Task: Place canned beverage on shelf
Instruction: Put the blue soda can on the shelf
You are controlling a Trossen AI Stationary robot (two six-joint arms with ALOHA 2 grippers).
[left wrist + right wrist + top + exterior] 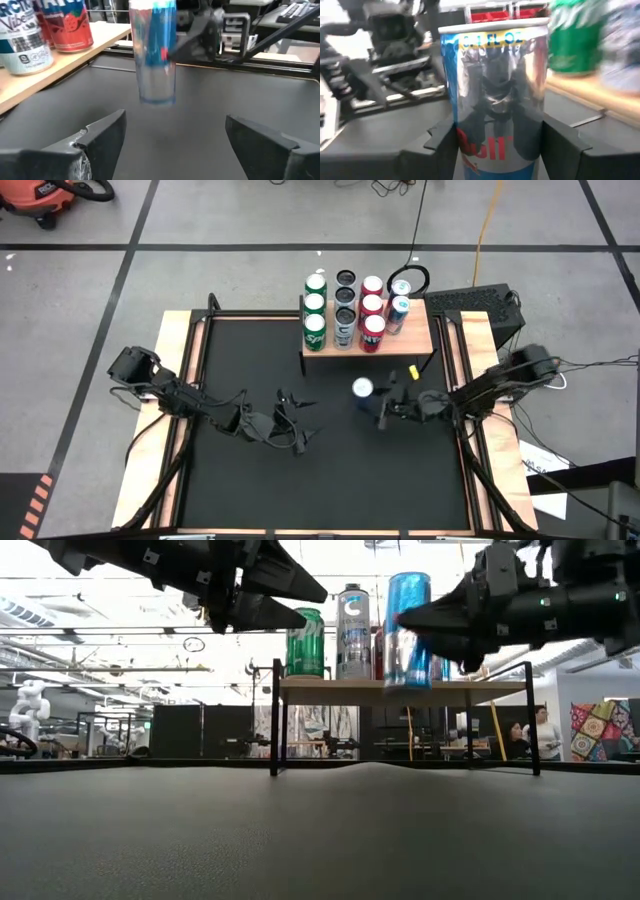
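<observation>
A tall blue-and-silver can (408, 630) is held by my right gripper (378, 405), which is shut on it above the black mat, just in front of the shelf (420, 330). The shelf is a light-wood plank on thin black legs at the mat's far edge. It carries rows of green (315, 305), silver-black (345, 305) and red cans (372, 308), and blue-silver cans (398, 310) at its right. My left gripper (300, 423) is open and empty, raised over the mat's middle, left of the held can (152, 50). My right gripper pinches the can's side wall (495, 150) around mid-height between its two fingers (445, 142). The fingers come about level from the table's right side and lie across the can. The can stands nearly upright and is lifted clear of the mat, its bottom (405, 683) about level with the shelf top.
The black mat (330, 490) lies in a wooden frame (170, 360). The shelf's bare right end (425, 340) lies beside the blue-silver cans. A keyboard (470, 300) sits beyond the shelf's right end. People stand in the room behind (530, 740).
</observation>
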